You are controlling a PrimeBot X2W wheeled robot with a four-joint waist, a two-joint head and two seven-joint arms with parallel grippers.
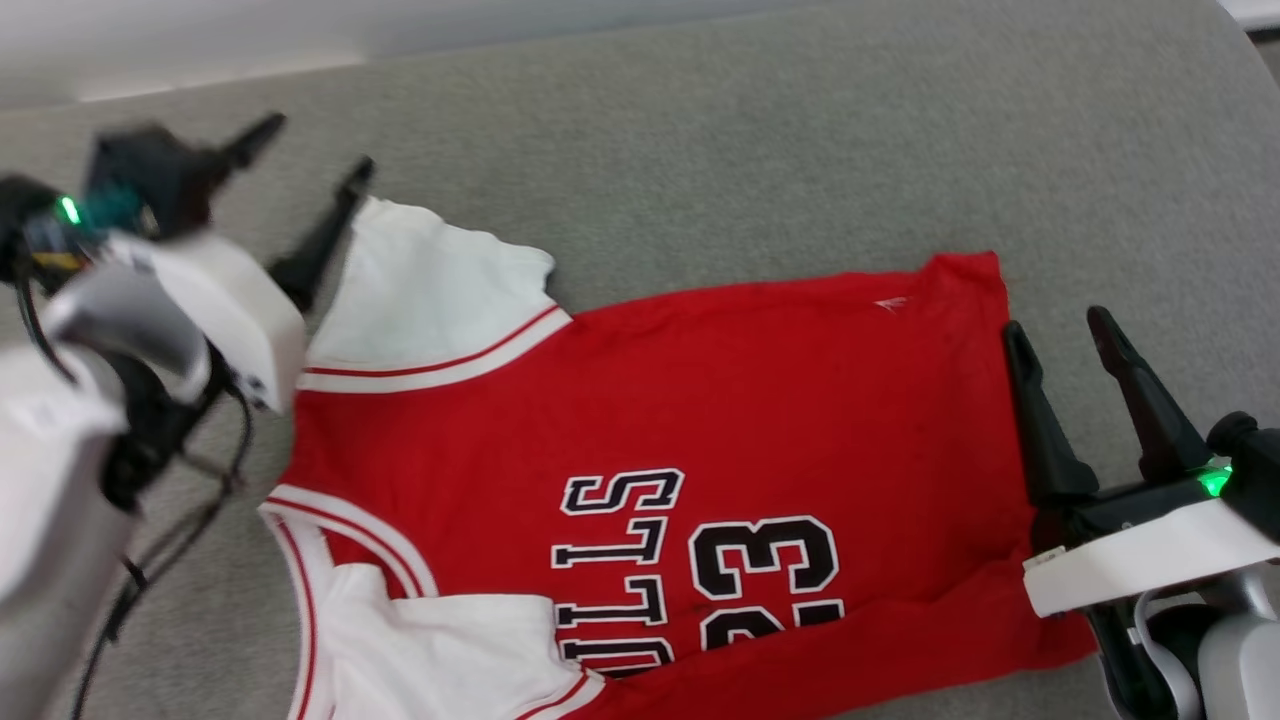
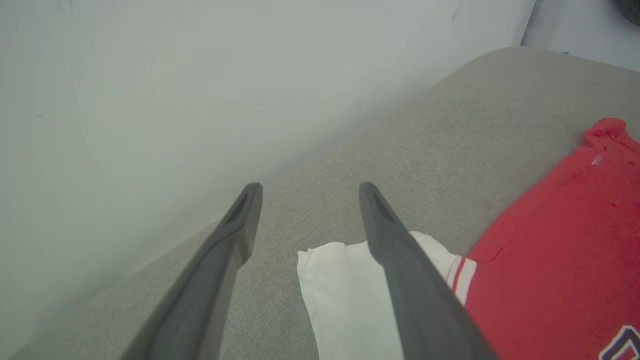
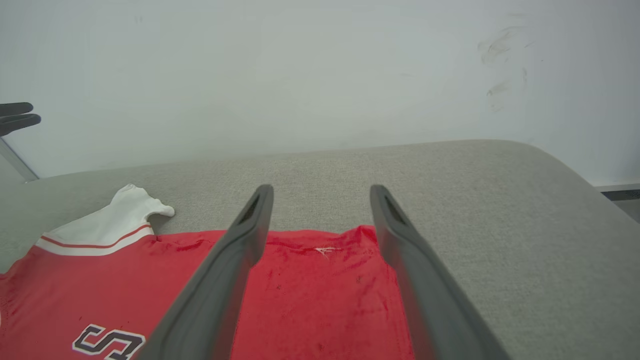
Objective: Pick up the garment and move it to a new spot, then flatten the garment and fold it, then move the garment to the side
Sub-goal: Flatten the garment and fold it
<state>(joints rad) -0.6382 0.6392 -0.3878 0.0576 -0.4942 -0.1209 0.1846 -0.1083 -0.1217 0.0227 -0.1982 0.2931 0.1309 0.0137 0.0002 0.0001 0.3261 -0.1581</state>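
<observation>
In the head view the garment lies face up and sideways on the grey cushion, collar toward 8 o'clock, hem toward 3 o'clock, and its near edge runs off the bottom of the picture. The left gripper hangs at 10 o'clock with fingers spread, just beside the far white sleeve. The right gripper stands at 3 o'clock, likewise spread and holding nothing, right against the hem. In the left wrist view the sleeve's cuff sits at 6 o'clock, partly behind the right-hand finger, with the red body at 4 o'clock and bare cushion between the tips. In the right wrist view the far hem corner lies at the centre, between the open fingers, and the far sleeve shows at 9 o'clock. The cloth looks largely flat, though the near sleeve is turned onto the chest, so the fold seems the step in hand. To do it well, each gripper should come down onto the far edge, pinch only the top corner of cloth, and both should carry that edge toward 6 o'clock together, level, so that the fold line stays straight.
</observation>
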